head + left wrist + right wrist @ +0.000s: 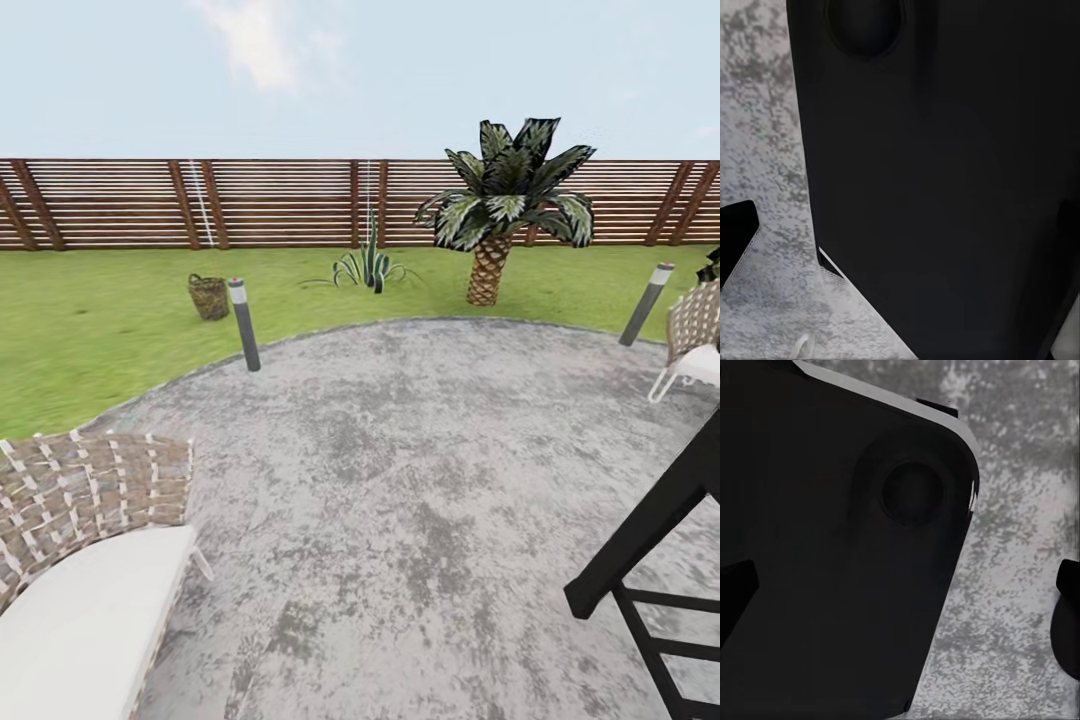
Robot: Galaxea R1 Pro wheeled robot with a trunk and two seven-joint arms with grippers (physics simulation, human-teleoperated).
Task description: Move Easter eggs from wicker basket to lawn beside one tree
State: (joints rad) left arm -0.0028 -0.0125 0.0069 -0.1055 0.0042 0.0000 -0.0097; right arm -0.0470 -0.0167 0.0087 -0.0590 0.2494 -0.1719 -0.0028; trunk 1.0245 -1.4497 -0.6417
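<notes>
Looking out from the head cam, robot's parked on the round mottled grey stone patio (420, 480), w/ the small woven-twig wicker basket (209, 296) sitting upright way off on the lawn (90, 330), just behind a bollard light (244, 325) and left of the scaly-trunk palm (495, 225), prob still needs a drive over; eggs too far to make out. Left wrist cam: mostly smooth black robot body (945, 172) over speckled stone, arm looks tucked for travel, can't tell if fingers are apart or together. Right wrist cam: same deal, rounded black casing (832, 555), grip state can't tell either.
</notes>
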